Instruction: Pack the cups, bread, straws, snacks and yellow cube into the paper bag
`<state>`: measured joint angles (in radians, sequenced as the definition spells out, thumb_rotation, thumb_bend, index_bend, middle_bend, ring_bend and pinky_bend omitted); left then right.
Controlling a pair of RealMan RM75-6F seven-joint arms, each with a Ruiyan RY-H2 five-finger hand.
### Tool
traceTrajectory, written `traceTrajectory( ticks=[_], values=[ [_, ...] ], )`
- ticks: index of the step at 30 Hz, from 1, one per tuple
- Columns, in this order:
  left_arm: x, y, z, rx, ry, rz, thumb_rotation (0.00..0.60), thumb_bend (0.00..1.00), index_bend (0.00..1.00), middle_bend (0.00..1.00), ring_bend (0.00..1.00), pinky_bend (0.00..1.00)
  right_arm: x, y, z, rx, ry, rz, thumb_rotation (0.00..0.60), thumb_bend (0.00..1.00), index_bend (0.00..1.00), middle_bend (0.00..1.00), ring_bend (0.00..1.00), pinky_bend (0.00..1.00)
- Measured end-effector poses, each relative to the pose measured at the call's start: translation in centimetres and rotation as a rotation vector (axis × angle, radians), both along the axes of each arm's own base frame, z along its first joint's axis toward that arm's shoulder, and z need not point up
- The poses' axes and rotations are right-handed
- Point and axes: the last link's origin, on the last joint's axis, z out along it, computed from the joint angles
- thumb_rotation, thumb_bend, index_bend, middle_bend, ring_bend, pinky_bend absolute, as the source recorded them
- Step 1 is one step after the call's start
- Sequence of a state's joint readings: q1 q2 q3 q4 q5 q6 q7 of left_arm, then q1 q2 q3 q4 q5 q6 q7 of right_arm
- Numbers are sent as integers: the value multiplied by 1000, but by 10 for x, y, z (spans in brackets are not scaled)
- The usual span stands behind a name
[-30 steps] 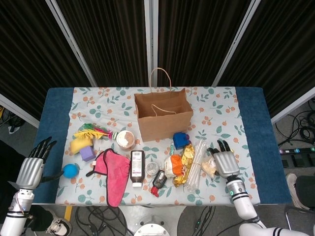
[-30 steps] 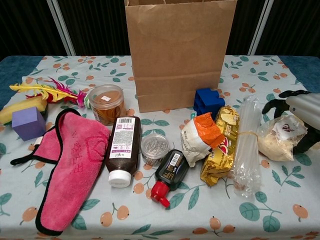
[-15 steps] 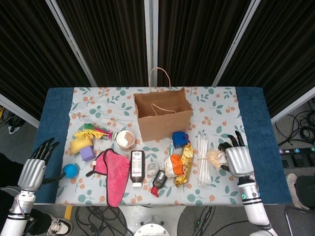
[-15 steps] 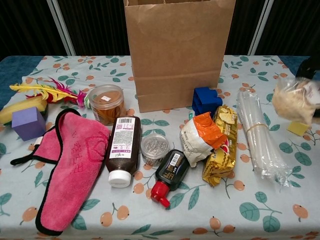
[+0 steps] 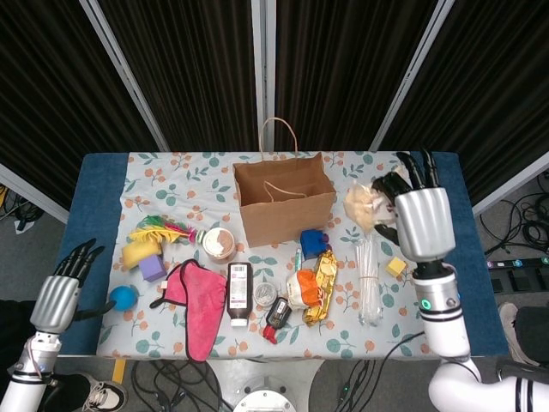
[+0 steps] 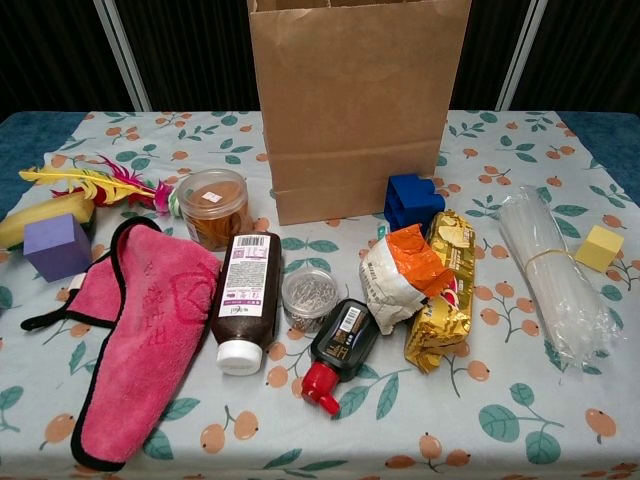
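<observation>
The brown paper bag (image 5: pixel 283 204) (image 6: pixel 358 100) stands open at the back middle of the table. My right hand (image 5: pixel 421 221) is raised to the right of it and grips a clear packet of bread (image 5: pixel 364 204); neither shows in the chest view. On the table lie the bundle of straws (image 5: pixel 367 276) (image 6: pixel 556 278), the yellow cube (image 5: pixel 395 267) (image 6: pixel 598 246), an orange-and-white snack pack (image 5: pixel 302 287) (image 6: pixel 397 275), a gold snack pack (image 5: pixel 324 286) (image 6: pixel 443 292), a brown-filled cup (image 5: pixel 219 243) (image 6: pixel 211 207) and a small clear cup (image 5: pixel 265 293) (image 6: pixel 308 297). My left hand (image 5: pixel 58 296) hangs open off the table's left edge.
A pink cloth (image 6: pixel 135 335), a brown bottle (image 6: pixel 245 300), a small black bottle with a red cap (image 6: pixel 338 352) and a blue block (image 6: pixel 414 200) lie in front of the bag. A purple cube (image 6: pixel 56 246), a feather toy (image 6: pixel 95 184) and a blue ball (image 5: pixel 123 298) sit at the left.
My right hand has lifted the bread packet off the table and carried it up and back beside the bag. The straws swung rightward and the yellow cube came into view.
</observation>
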<state>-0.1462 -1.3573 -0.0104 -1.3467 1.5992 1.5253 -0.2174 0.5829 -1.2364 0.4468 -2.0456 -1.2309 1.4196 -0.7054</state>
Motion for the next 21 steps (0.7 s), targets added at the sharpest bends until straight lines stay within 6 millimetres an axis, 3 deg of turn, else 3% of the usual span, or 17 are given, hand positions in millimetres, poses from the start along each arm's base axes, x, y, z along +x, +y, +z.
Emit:
traceTrajectory(
  ticks=[4, 11, 14, 21],
  values=[
    [-3, 1, 2, 3, 3, 13, 556, 147, 154, 145, 92, 188, 42, -27, -3, -16, -11, 34, 600, 192, 541, 555, 180, 62],
    [-6, 6, 3, 2, 10, 23, 556, 147, 154, 144, 92, 188, 97, -72, -33, -38, -46, 30, 600, 202, 545, 553, 203, 79],
    [-8, 7, 4, 2, 11, 30, 554, 147, 154, 144, 92, 188, 108, -88, -48, -57, -49, 6, 600, 204, 551, 550, 203, 84],
    [-16, 8, 6, 3, 10, 55, 557, 147, 154, 144, 92, 188, 112, -114, -90, -54, -48, -72, 600, 207, 550, 545, 203, 85]
  ],
)
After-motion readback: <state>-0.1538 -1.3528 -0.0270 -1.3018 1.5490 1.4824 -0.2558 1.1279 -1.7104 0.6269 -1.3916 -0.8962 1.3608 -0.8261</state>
